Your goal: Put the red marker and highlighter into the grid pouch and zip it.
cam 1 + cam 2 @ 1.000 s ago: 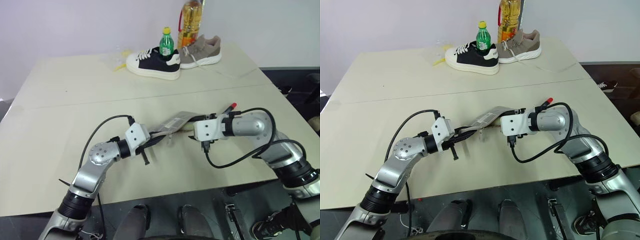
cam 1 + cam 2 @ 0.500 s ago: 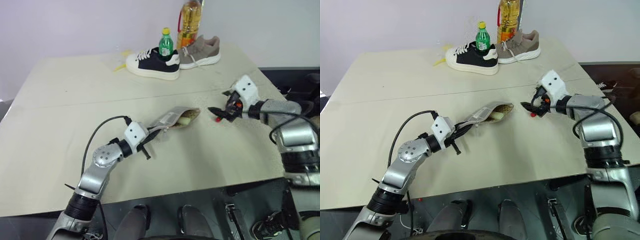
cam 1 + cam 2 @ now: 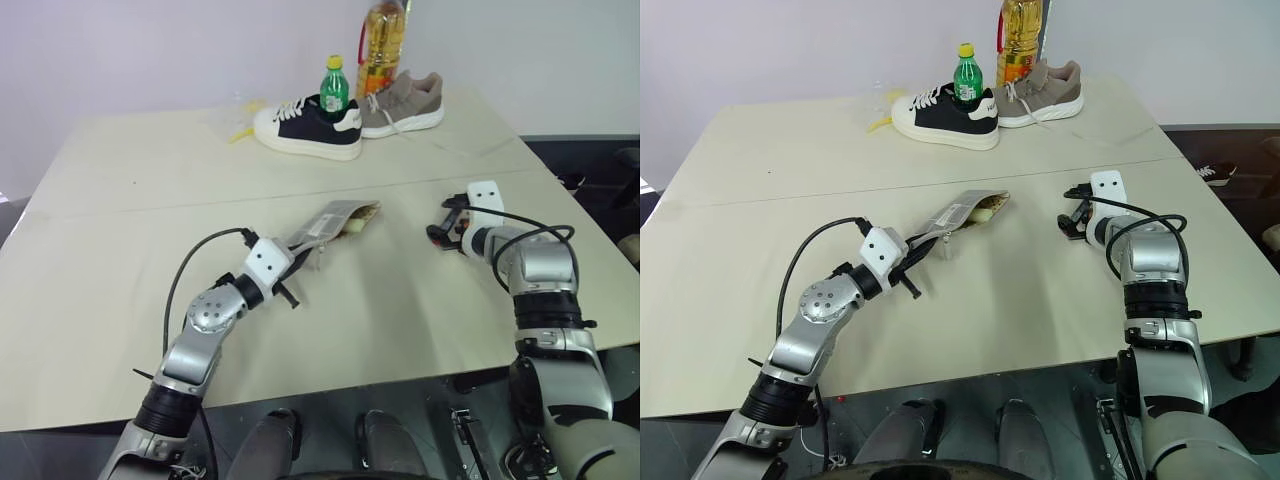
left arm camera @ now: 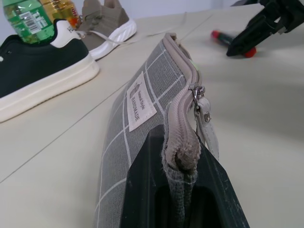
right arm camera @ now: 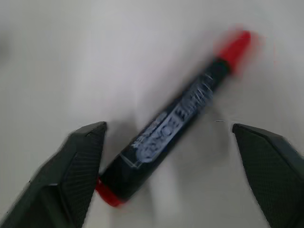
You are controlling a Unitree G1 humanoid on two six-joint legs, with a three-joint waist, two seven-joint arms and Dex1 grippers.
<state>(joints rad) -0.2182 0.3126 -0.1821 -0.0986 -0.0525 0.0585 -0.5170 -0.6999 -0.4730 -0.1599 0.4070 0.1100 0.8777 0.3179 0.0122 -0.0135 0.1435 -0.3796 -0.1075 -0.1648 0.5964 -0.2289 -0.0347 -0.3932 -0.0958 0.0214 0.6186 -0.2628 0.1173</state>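
Note:
My left gripper (image 3: 297,256) is shut on the zipper end of the grid pouch (image 3: 335,221), a grey fabric case with white lines and a small white label (image 4: 136,102). It holds that end a little off the table. The pouch's far mouth gapes, and the pale-yellow highlighter (image 3: 985,210) shows inside it. To the right, the red marker (image 5: 175,137) lies flat on the table, with a dark printed barrel and red ends. My right gripper (image 3: 446,226) hovers low over the marker, open, with one finger on each side and neither touching.
At the table's far edge stand a black-and-white sneaker (image 3: 305,125), a grey sneaker (image 3: 405,103), a green bottle (image 3: 333,88) and a tall oil bottle (image 3: 383,40). A yellow scrap (image 3: 238,130) lies left of the sneakers. The table's right edge (image 3: 590,250) is close to my right arm.
My right gripper left the pouch's mouth, swung right, rolled over and sank down over the marker. The highlighter now sits in the pouch. My left gripper nudged the pouch slightly away.

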